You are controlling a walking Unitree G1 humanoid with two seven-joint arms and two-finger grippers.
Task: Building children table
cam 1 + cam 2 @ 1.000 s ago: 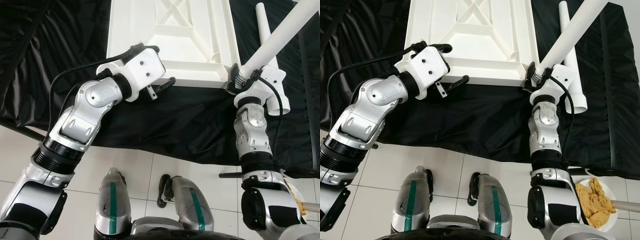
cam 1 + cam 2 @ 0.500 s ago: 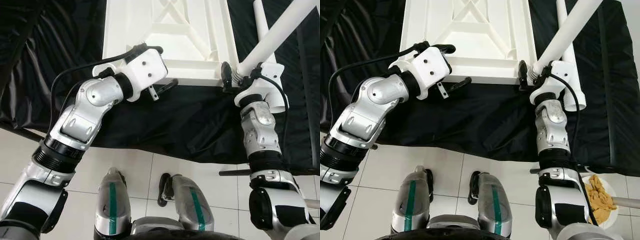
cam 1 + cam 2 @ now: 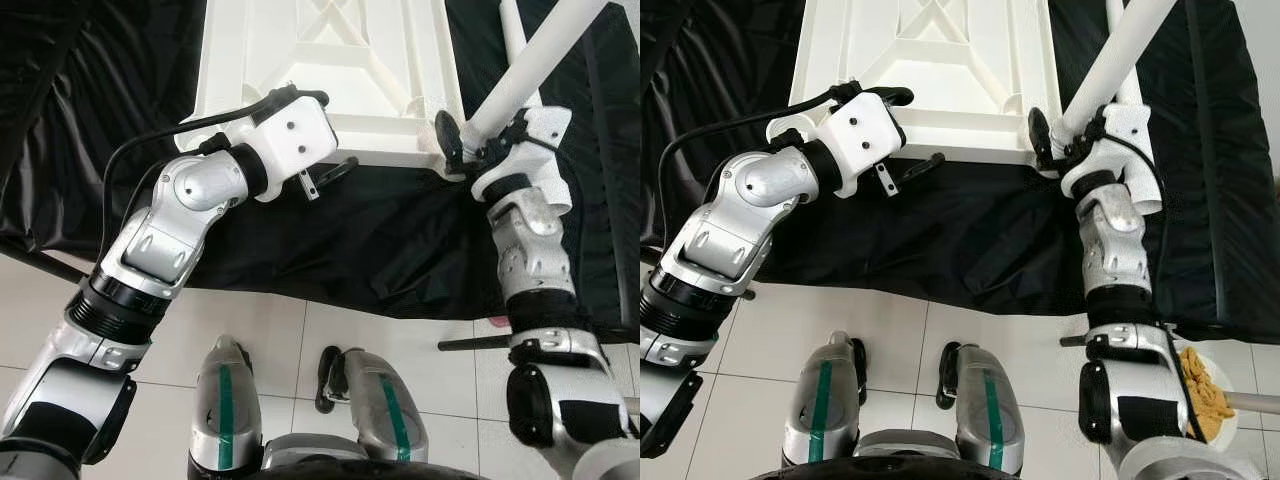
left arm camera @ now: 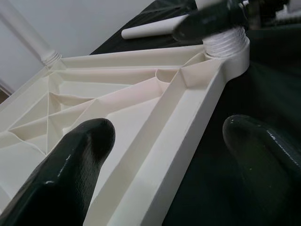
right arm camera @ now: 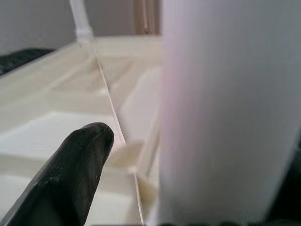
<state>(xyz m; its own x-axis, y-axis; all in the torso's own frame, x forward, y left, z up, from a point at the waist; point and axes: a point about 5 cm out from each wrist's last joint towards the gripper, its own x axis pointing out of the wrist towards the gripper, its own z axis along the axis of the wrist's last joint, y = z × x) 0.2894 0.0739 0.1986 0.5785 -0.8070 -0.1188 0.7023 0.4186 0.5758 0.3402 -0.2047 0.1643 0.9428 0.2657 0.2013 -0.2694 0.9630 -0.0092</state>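
Note:
The white table top [image 3: 330, 60] lies underside up on a black cloth [image 3: 380, 240]. My left gripper [image 3: 325, 135] is open, its two fingers straddling the top's near rim [image 4: 188, 122], one inside the frame and one outside. My right gripper [image 3: 460, 140] is open around a white table leg [image 3: 530, 65] near its threaded end. That end sits at the top's near right corner socket [image 4: 225, 44], with the leg slanting up and away to the right. In the right wrist view the leg [image 5: 225, 108] is close up beside one black finger [image 5: 70, 174].
A second white leg [image 3: 511, 25] lies on the cloth behind my right arm. Another leg [image 4: 26, 35] stands at a far corner of the top. A plate with something yellow [image 3: 1205, 390] sits on the tiled floor at right, near a black bar [image 3: 470, 345].
The leg's end has shifted a little left together with the table top, and my right wrist has turned. The left gripper has stayed at the rim.

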